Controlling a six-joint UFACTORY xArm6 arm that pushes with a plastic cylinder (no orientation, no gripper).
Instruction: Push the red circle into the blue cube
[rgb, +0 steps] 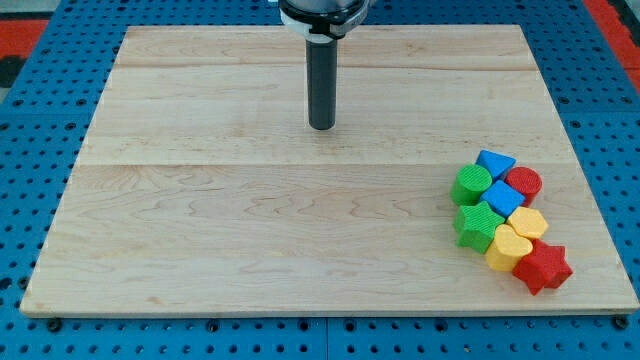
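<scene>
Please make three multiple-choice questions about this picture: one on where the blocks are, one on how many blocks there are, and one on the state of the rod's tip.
1. Where does the cluster of blocks lie on the board?
A. the view's top left
B. the view's lower right
C. the centre

2. How many blocks are there?
A. five
B. eight
C. eleven

3. What is my tip doing?
A. touching the red circle
B. touching the blue cube
C. standing apart from all blocks

Answers:
1 B: the red circle, blue cube and their neighbours sit at the board's lower right.
2 B: two blue, two green, two yellow, two red.
3 C: my tip stands up and to the view's left of the cluster, bare wood between.
</scene>
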